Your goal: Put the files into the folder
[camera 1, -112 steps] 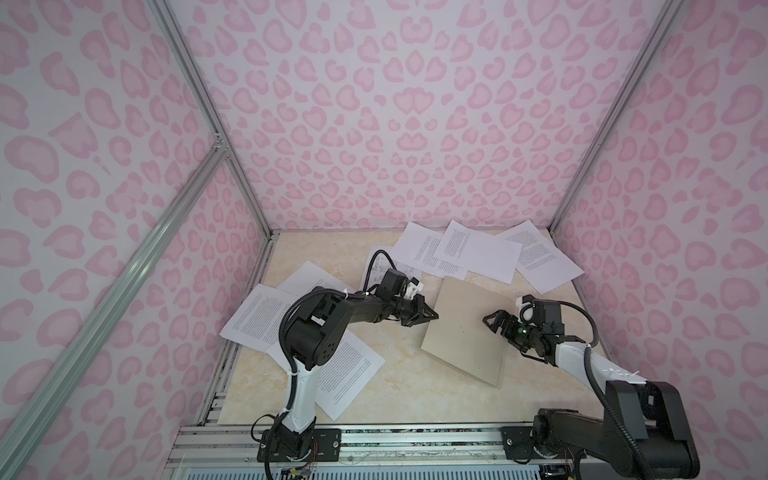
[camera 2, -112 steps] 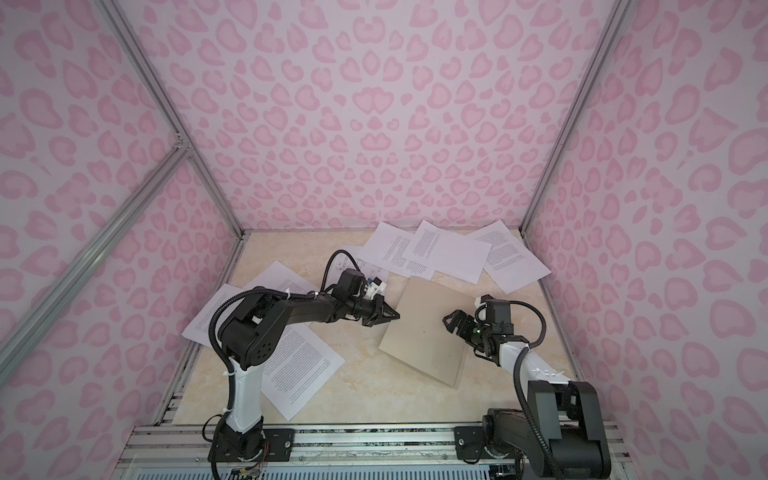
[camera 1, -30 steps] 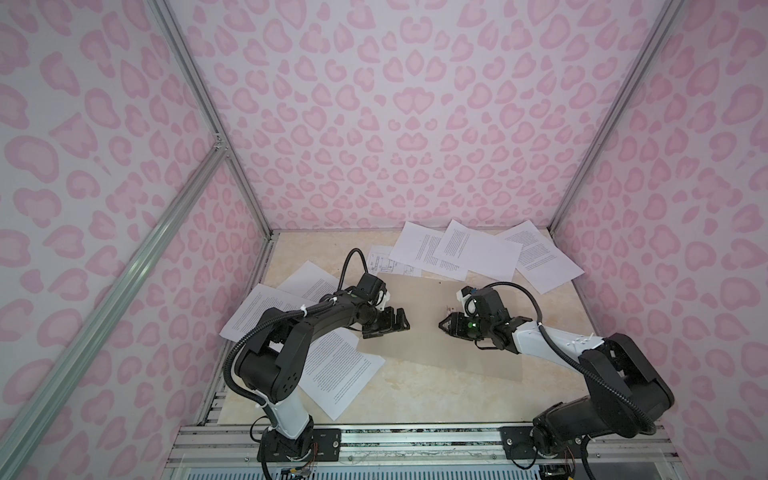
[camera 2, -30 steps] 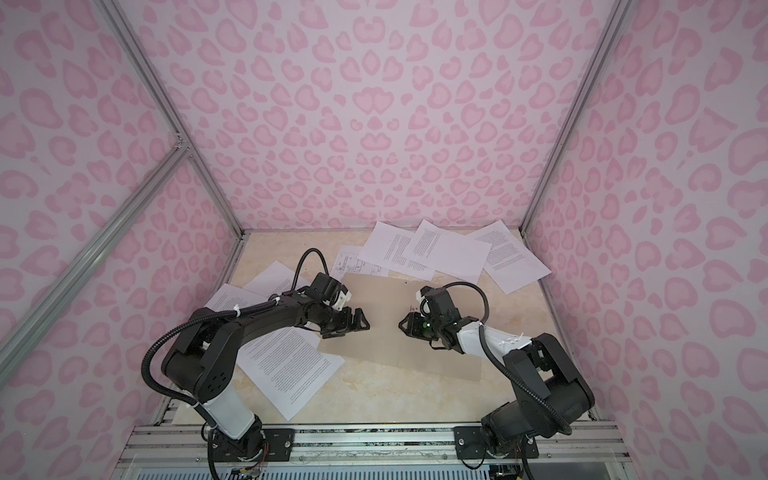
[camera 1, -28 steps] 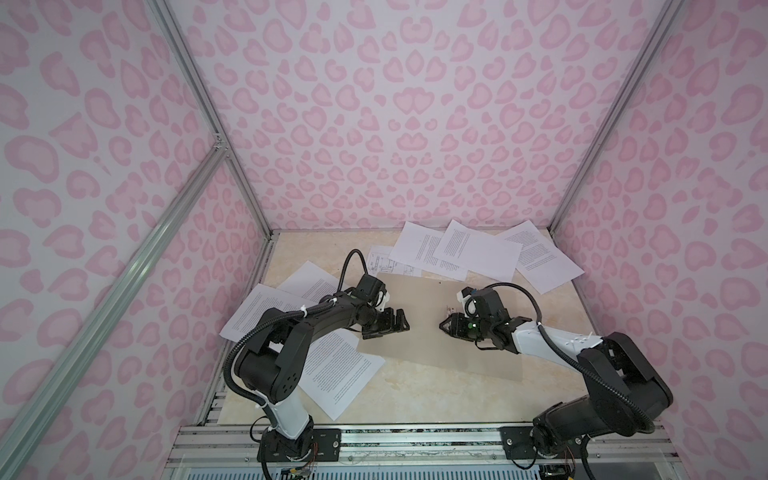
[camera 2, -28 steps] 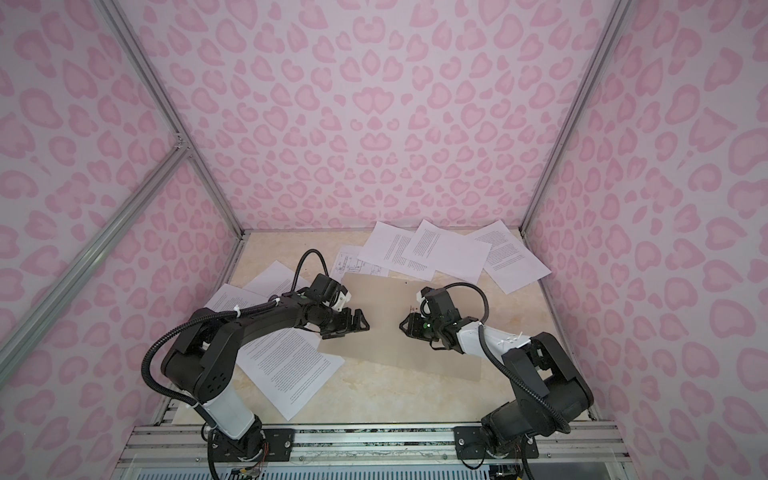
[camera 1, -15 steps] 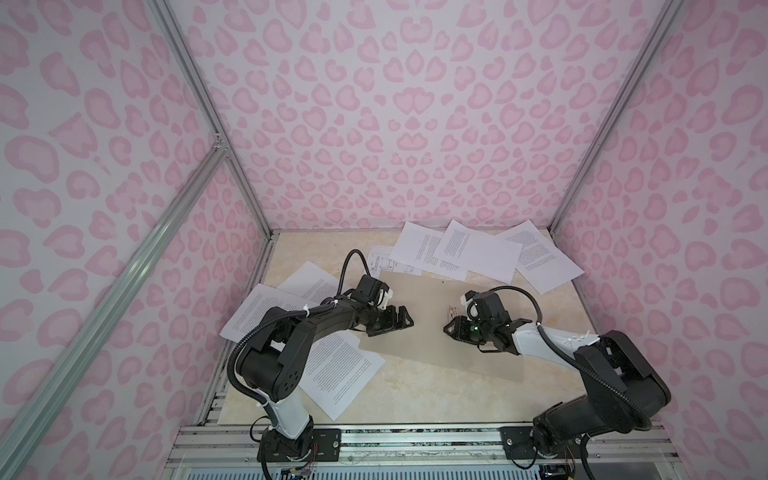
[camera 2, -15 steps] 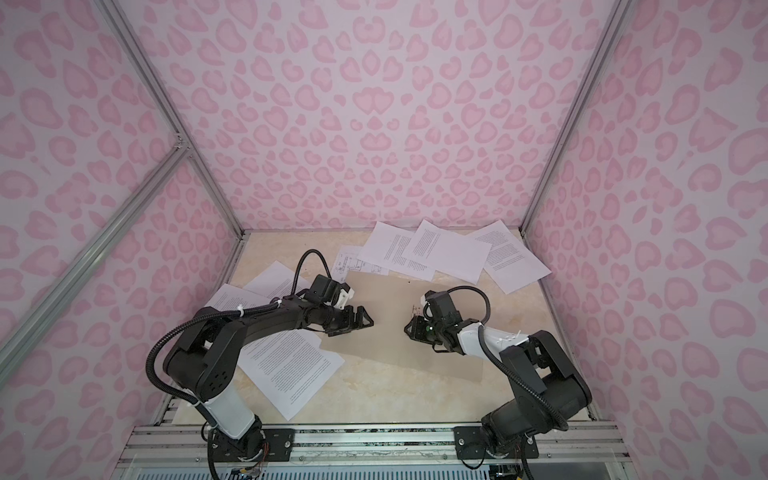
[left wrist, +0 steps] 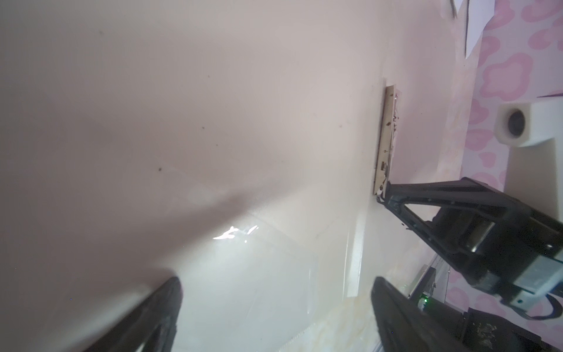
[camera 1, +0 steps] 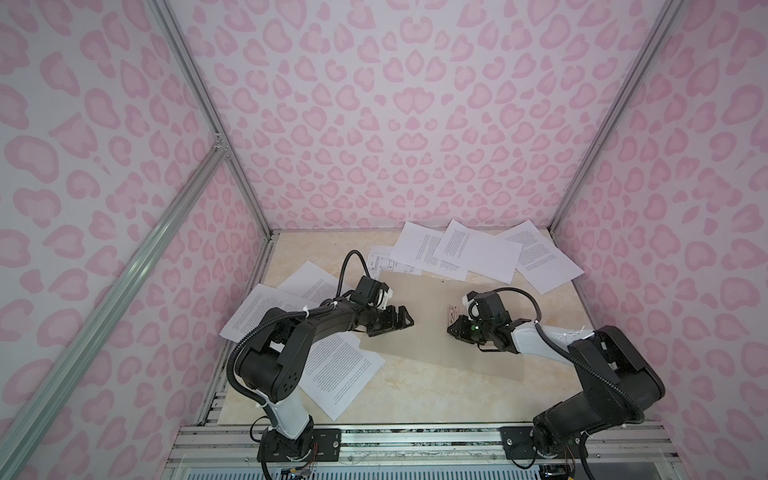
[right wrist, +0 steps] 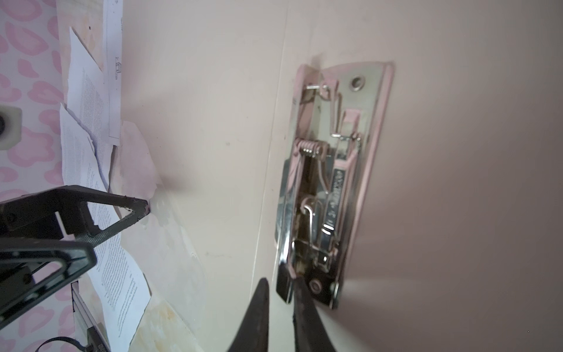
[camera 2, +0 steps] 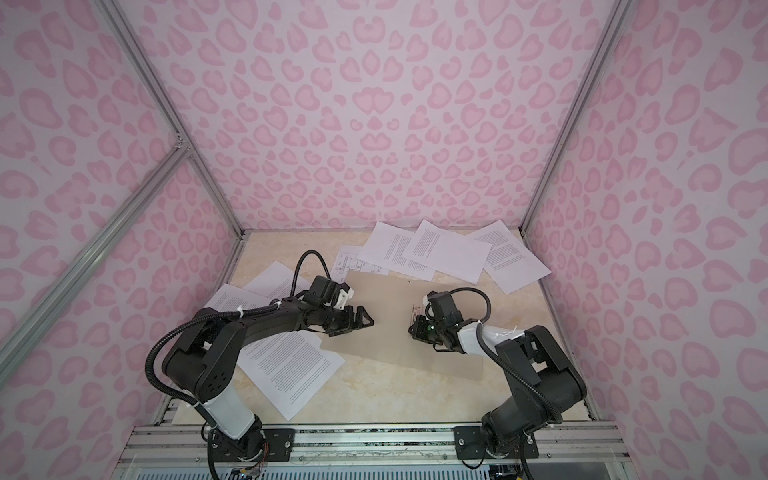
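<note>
Shows printed files (camera 1: 338, 370) lying loose at the table's (camera 1: 415, 395) front left. Behind them, shows the folder (camera 1: 424, 299) spread open and flat mid-table, left gripper (camera 1: 400, 321) gaping wide and empty over its left half, right gripper (right wrist: 281, 292) pinched nearly closed on the metal clip (right wrist: 329, 189). Farthest back, shows more files overlapping.

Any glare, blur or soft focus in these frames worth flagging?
Left wrist view: bright glare patch on the folder, left gripper blurred up close. Right wrist view: metal clip shiny but readable, right gripper out of focus. Both top views: sharp, evenly lit.
</note>
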### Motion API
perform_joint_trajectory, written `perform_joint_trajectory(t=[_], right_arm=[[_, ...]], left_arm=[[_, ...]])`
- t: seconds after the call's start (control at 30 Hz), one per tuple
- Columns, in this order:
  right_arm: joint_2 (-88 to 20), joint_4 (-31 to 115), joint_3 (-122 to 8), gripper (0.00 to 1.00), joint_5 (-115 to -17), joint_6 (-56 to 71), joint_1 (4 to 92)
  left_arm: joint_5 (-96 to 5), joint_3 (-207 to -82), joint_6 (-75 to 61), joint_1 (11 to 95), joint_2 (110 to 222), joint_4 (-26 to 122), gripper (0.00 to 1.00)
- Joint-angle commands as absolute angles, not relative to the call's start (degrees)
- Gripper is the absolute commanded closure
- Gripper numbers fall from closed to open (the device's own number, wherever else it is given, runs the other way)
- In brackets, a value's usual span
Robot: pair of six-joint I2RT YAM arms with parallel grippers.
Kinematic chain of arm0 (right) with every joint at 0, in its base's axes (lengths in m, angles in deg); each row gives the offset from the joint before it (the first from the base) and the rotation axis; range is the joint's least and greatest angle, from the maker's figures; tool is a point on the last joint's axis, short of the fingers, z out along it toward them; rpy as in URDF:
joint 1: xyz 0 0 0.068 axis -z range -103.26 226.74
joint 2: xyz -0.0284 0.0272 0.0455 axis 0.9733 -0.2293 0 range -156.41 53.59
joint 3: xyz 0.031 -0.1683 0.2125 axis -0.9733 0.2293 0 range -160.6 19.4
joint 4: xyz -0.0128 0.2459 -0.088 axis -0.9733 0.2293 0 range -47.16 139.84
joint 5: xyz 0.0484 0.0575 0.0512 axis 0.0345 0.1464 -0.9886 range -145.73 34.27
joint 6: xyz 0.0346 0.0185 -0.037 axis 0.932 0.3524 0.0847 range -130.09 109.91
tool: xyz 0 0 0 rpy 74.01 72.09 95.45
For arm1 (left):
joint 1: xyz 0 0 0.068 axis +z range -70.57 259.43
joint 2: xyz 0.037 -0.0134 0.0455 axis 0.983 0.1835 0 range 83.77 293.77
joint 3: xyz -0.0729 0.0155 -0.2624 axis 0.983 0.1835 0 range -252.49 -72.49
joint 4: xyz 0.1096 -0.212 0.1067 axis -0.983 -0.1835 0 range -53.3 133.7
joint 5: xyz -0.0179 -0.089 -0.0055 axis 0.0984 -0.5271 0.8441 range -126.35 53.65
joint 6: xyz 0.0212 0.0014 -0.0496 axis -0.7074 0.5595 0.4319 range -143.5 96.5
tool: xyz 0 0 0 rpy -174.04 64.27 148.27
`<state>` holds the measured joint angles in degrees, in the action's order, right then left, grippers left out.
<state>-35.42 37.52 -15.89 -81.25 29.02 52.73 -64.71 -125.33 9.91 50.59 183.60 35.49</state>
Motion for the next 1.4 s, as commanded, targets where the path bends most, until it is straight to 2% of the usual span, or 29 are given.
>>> perform_joint_trajectory(t=[0.0,0.23,0.33,0.67,0.87,0.93,0.97,1.0,1.03,1.07,1.13,1.2,1.3,1.37], right_arm=[[-36.4,34.7,-15.3,0.84,-81.4,30.0,52.7],[-39.4,28.7,-13.3,0.92,-83.3,34.2,54.2],[-40.6,25.3,-11.1,1.0,-83.9,37.0,55.2],[-40.6,28.5,-6.9,1.0,-77.7,41.0,57.4],[-32.7,26.6,-6.8,1.0,-82.8,40.0,59.7],[-30.8,21.8,-6.8,0.8,-88.2,41.0,60.2],[-29.3,20.4,-6.7,0.63,-89.7,41.8,60.5],[-27.8,19.6,-6.5,0.5,-90.5,42.3,60.6],[-25.8,19.7,-6.5,0.44,-90.5,42.3,60.7],[-23.8,21.0,-6.5,0.43,-90.1,41.5,60.9],[-20.2,27.5,-6.9,0.49,-86.7,39.5,61.3],[-17.9,33.9,-6.9,0.63,-82.8,37.3,61.5],[-17.9,37.3,-6.3,0.91,-81.5,36.0,61.0],[-18.2,37.2,-5.2,0.99,-80.2,36.6,59.0]], left_arm=[[-60.7,-124.3,10.4,50.6,184.6,28.9,0.01],[-60.6,-123.3,10.9,50.6,184.9,29.8,0.02],[-59.8,-122.9,11.2,50.7,185.0,29.7,0.02],[-58.8,-121.3,12.6,52.0,185.6,30.7,0.02],[-60.3,-120.3,12.9,53.1,186.3,32.2,0.03],[-61.0,-120.1,12.8,53.1,186.5,33.0,0.02],[-61.8,-120.1,12.7,53.1,186.6,33.3,0.02],[-62.6,-120.2,12.5,53.1,186.7,33.5,0.02],[-63.5,-120.4,12.2,53.0,186.7,33.9,0.02],[-63.9,-120.8,11.9,52.7,186.6,33.8,0.02],[-64.2,-121.2,11.5,52.2,186.4,33.5,0.02],[-64.9,-121.4,11.6,52.1,186.3,33.7,0.02],[-65.2,-121.6,11.7,52.0,186.3,33.8,0.02],[-65.3,-121.6,11.7,52.0,186.7,33.8,0.02]])
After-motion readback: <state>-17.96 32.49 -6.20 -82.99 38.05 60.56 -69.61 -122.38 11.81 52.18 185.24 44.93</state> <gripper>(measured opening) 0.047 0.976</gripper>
